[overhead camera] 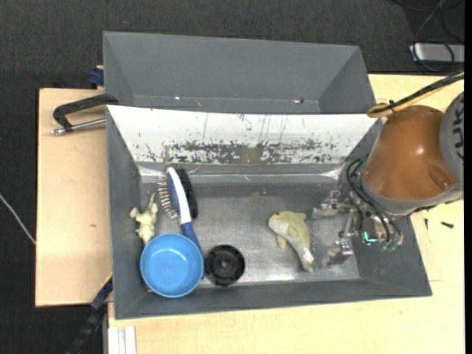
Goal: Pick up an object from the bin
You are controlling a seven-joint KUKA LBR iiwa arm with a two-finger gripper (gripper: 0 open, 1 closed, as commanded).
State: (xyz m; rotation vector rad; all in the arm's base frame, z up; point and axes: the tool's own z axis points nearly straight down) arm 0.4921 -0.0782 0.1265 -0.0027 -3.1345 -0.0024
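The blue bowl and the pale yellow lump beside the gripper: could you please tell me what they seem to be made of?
The blue bowl looks like moulded plastic: one even colour, smooth, with a soft sheen on its rim. The pale yellow lump by the gripper looks firm, perhaps plastic or rubber: it holds a moulded fish shape. Which, I cannot tell.

glossy orange-brown domed wrist cover (407, 161), black cables (359, 188) beneath its rim
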